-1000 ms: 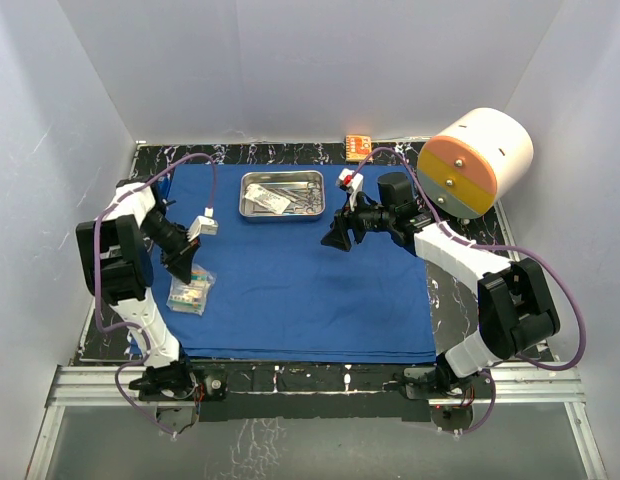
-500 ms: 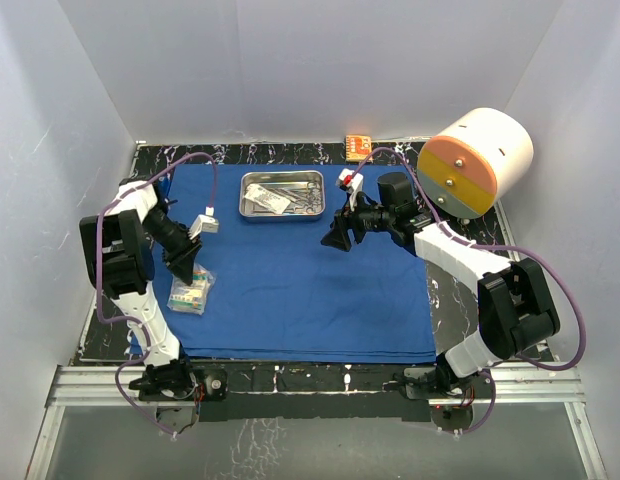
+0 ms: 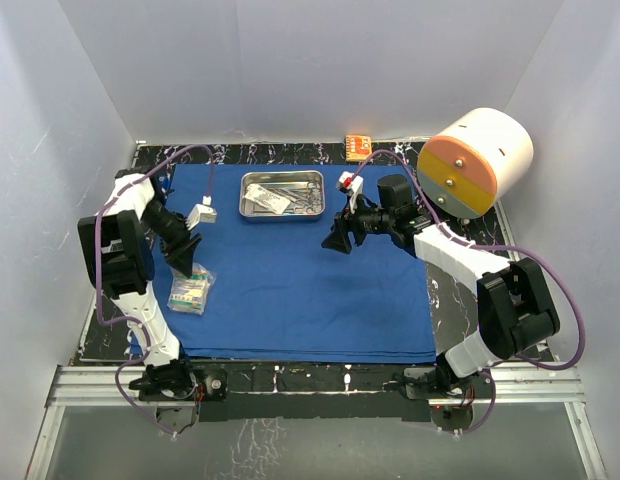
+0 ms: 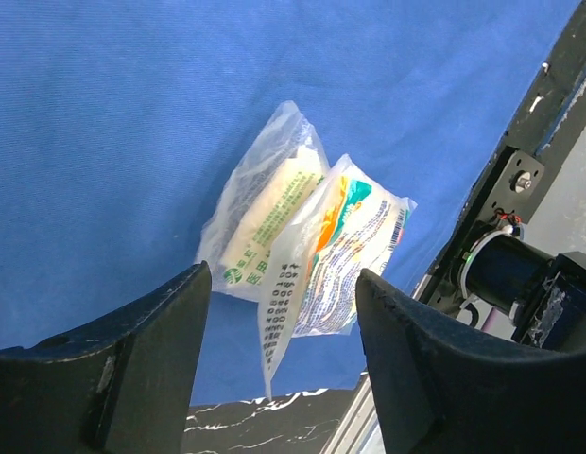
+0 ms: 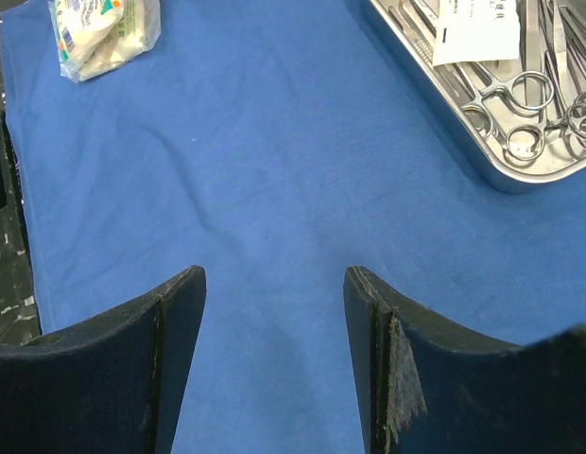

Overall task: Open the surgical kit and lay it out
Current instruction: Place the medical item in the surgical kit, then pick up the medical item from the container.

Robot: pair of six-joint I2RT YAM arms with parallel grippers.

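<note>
The left arm [image 3: 125,250] is bending up from its base at the near-left corner, with its wrist angling down and rightward over the left side of the cloth. Its end effector [image 4: 282,279] is hanging above the two small clear packets [image 3: 190,290] with its fingers spread apart and nothing between them. The right arm [image 3: 460,255] is stretching from the near-right corner toward the middle. Its end effector [image 5: 274,274] is hovering low over bare cloth just right of the tray, jaws likewise standing apart and gripping nothing.

White walls [image 3: 310,60] are enclosing the black marbled counter [image 3: 290,152]. The royal-blue cloth wrap [image 3: 300,290] is lying spread flat over most of it. A big white-and-orange cylinder [image 3: 480,160] is sitting at the far right. The steel tray [image 3: 281,215] is resting on the far middle of the cloth, holding ring-handled clamps [image 5: 506,104] and a white paper packet [image 5: 477,28]. The two clear packets are lying overlapped near the cloth's left edge. A small orange box [image 3: 358,146] is sitting at the back edge.

Compared with a second ago, the left end effector is standing slightly farther back from the packets, which are staying put; the right arm is holding the same pose.
</note>
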